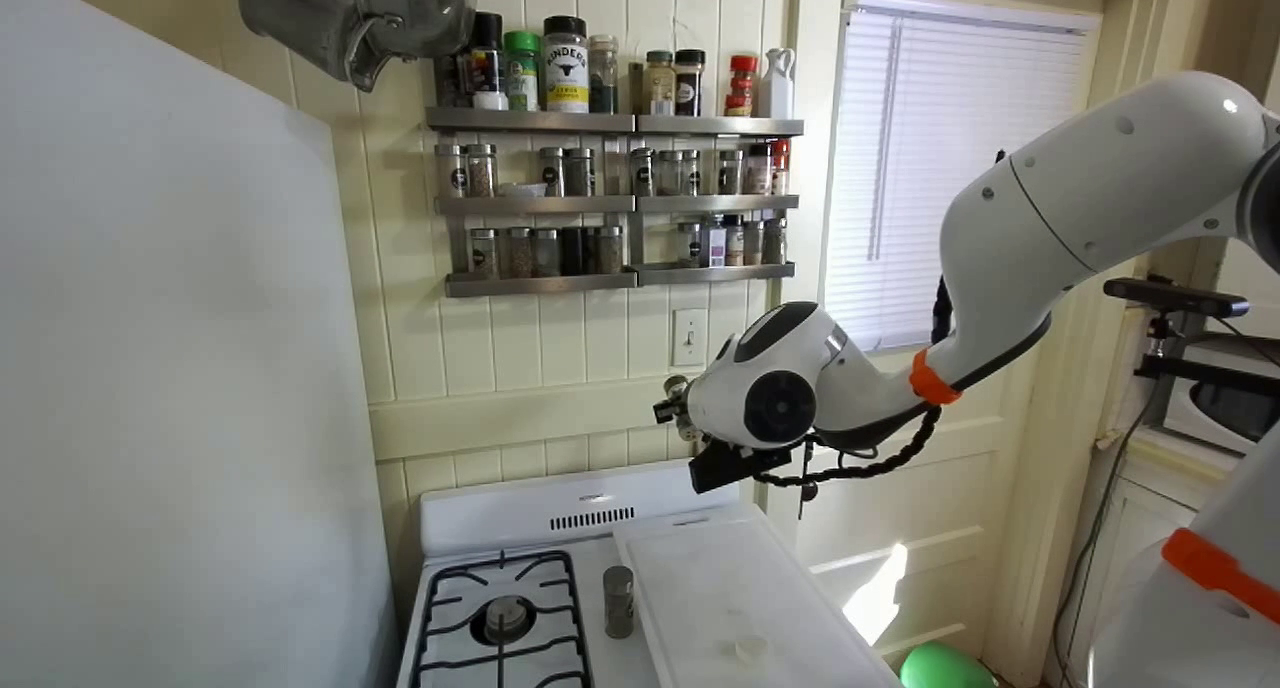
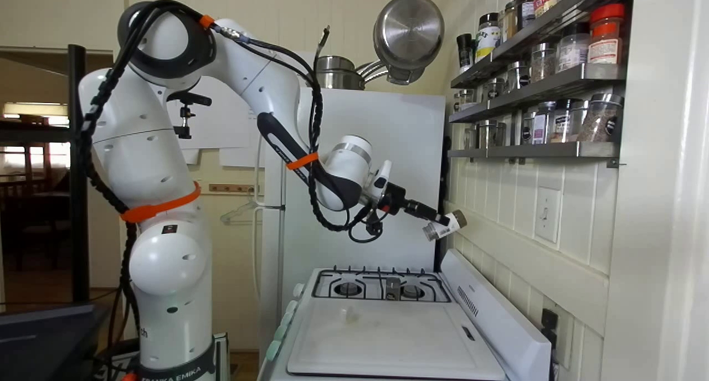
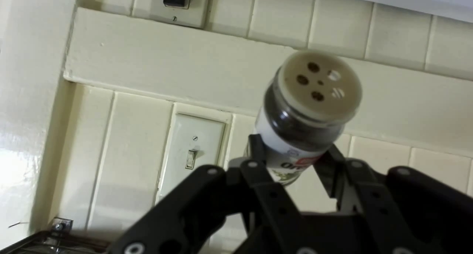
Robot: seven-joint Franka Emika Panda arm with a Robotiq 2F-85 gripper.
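My gripper (image 3: 294,156) is shut on a spice jar (image 3: 282,134) with a white label and a red mark. The jar is tilted, and its pale shaker top with holes points up in the wrist view. In an exterior view the gripper (image 2: 440,219) holds the jar (image 2: 450,227) in the air near the wall, above the back of the stove (image 2: 482,309). In an exterior view the wrist hides most of the gripper, and only part of the jar (image 1: 676,386) shows. A second spice jar (image 1: 619,602) stands on the stove beside the burner grate (image 1: 500,623); it also shows here (image 2: 392,288).
Wall shelves (image 1: 535,205) full of spice jars hang above the stove. A light switch (image 3: 191,159) is on the wall near the gripper. A fridge (image 2: 360,176) and a hanging pot (image 2: 409,35) are nearby. A small pale object (image 1: 750,651) lies on the white stove cover (image 1: 720,588).
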